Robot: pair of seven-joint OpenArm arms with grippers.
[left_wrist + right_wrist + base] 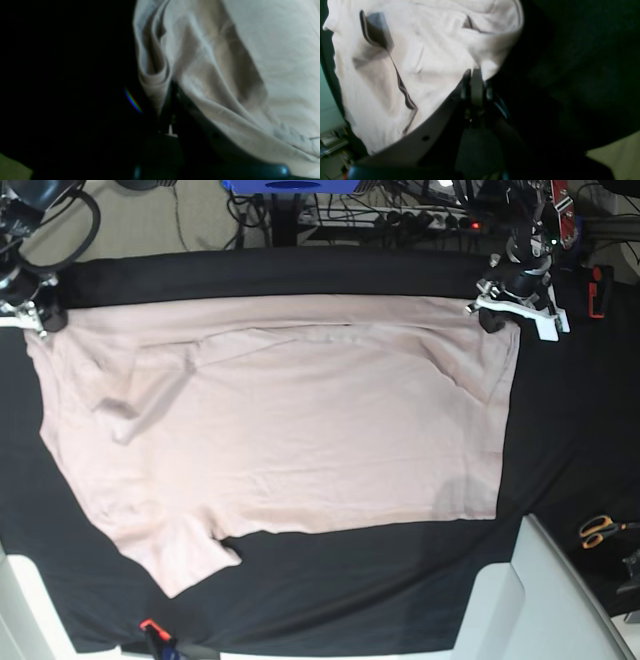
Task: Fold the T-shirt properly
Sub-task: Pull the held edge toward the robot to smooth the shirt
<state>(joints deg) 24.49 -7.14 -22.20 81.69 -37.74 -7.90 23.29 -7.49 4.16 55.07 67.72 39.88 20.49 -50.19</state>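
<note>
Across the black-covered table [300, 600] the T-shirt [290, 440] lies spread nearly flat, its long edge running along the far side, one sleeve jutting toward the near edge at the base view's left, and a band of cloth near the far edge already doubled over on itself. Both arms sit at the two far corners of the garment, which looks like a deliberate pairing: with a corner pinched at each end, the fabric between them can be kept taut and carried over in one even sweep, so the fold line comes out straight rather than bunched. The left claw [497, 305], at the base view's right, is closed tight on the corner there; its wrist camera shows pale cloth [225, 62] gathered and creased right down into the pinch. The right claw [38, 315], at the base view's left, is likewise closed, and its wrist view shows a tuck of the shirt's edge [485, 67] caught between the dark fingers [476, 85], with the rest of the fabric draping away from the grip. A pair of orange-handled scissors [598, 530] lies well apart on the base view's right, clear of any folding path.
</note>
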